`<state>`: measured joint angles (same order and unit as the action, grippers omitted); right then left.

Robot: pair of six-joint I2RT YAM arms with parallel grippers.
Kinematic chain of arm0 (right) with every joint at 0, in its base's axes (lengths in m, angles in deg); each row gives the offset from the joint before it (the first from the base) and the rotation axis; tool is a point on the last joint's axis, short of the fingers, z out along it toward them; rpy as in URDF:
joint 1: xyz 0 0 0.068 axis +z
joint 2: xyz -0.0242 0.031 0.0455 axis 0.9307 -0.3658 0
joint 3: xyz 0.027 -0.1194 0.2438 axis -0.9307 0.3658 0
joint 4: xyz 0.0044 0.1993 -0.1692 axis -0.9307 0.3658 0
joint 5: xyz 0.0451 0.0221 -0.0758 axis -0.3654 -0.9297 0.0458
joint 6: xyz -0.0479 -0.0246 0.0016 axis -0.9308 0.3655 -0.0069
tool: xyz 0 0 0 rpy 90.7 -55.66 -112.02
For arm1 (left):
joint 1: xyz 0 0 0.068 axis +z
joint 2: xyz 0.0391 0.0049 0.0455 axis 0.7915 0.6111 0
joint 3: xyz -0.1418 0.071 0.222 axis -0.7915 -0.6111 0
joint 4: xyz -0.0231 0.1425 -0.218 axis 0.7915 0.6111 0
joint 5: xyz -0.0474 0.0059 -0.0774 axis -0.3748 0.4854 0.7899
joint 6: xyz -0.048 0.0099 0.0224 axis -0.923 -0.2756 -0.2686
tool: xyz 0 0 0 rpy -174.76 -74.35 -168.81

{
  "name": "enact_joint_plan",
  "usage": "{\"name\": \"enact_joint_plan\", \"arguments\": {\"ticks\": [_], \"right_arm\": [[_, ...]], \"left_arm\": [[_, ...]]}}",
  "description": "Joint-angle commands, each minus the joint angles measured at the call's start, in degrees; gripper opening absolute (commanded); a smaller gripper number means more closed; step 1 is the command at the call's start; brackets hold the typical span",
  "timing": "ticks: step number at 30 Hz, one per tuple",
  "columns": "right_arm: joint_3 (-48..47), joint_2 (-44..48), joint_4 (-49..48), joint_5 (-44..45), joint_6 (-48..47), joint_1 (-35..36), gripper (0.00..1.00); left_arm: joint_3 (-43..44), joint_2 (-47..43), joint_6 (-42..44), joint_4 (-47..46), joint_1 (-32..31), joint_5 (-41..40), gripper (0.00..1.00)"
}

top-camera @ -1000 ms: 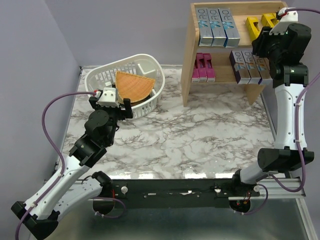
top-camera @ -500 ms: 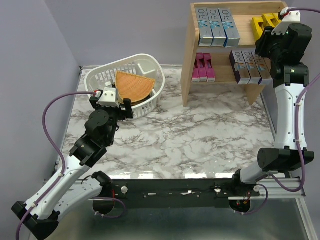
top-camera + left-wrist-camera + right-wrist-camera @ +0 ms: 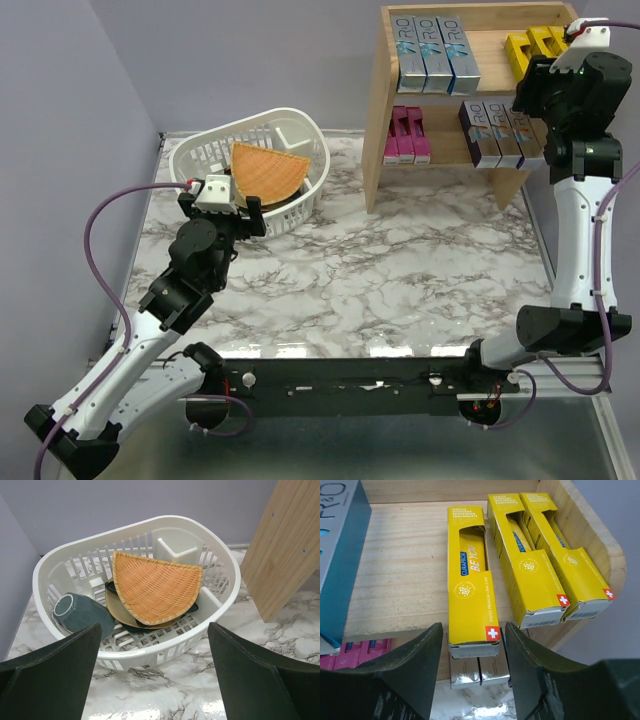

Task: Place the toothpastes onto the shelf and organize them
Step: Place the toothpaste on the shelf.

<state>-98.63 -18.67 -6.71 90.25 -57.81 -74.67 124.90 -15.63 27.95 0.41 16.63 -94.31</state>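
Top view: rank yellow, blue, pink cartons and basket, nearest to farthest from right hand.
1. Yellow cartons, top tier, at the right hand.
2. Blue cartons, top tier, left.
3. Pink cartons, lower tier, left.
4. Basket, far left.

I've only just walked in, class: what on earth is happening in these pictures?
The right gripper is at the shelf, jaws apart on either side of a yellow toothpaste carton lying on its top tier beside two more yellow cartons. Blue-silver cartons, pink cartons and purple-silver cartons are already shelved. The left gripper hangs open in front of the white basket, holding nothing.
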Motion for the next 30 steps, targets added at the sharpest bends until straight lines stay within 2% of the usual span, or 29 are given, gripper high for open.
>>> {"name": "enact_joint_plan", "arguments": {"ticks": [1,8,13,17,22,30], "right_arm": [[0.5,4.1,-3.0,-4.0,-1.4,-0.5,0.61],[1.2,8.1,-6.9,-9.9,0.0,-0.4,0.67],[-0.3,5.0,-7.9,-12.2,-1.7,-0.4,0.67],[-2.7,1.2,-8.7,-13.5,-6.5,0.3,0.63],[-9.6,-4.1,-5.5,-8.6,-12.4,1.9,0.63],[-6.7,-6.7,-7.4,-3.5,-18.2,2.8,0.63]], "left_arm": [[-0.4,0.2,-0.5,-1.4,0.7,1.5,0.99],[-0.4,0.1,-0.7,-1.3,1.1,1.7,0.99],[-0.5,0.1,-0.7,-1.3,1.3,1.9,0.99],[-0.5,0.1,-0.7,-1.4,1.3,1.8,0.99],[-0.5,0.3,-0.5,-1.5,1.6,1.9,0.99],[-0.7,0.8,-0.6,-1.7,2.0,2.8,0.99]]}}
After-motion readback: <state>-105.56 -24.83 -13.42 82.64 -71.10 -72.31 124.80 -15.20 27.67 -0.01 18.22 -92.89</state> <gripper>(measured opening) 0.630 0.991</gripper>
